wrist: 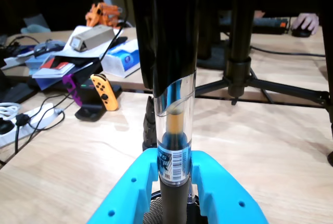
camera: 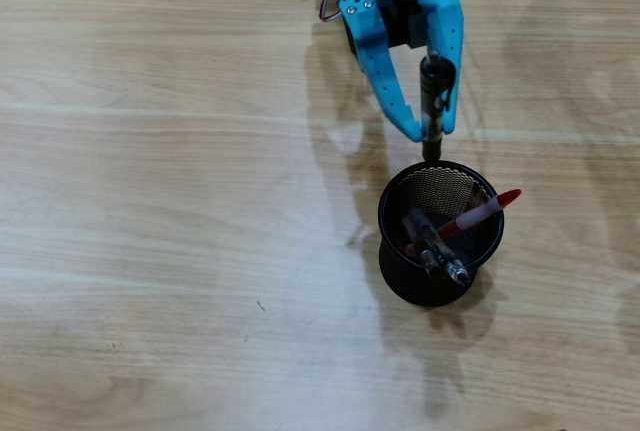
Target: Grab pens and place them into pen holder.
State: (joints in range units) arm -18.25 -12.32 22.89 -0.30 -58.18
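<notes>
My blue gripper (camera: 432, 129) is shut on a black pen (camera: 432, 101) and holds it upright just above the far rim of the black mesh pen holder (camera: 400, 271). The pen tip points down at the rim. In the wrist view the pen (wrist: 174, 130) runs up the middle of the frame, clamped between the two blue fingers (wrist: 130, 187), with the holder's mesh (wrist: 151, 216) below. The holder has a red pen (camera: 485, 213) leaning out over its right rim and dark pens (camera: 432, 249) inside.
The holder stands on a light wooden table (camera: 150, 201). In the wrist view, a tripod (wrist: 239, 63) stands behind, and boxes and cables clutter another table at the left, and an orange game controller stands on the holder's table.
</notes>
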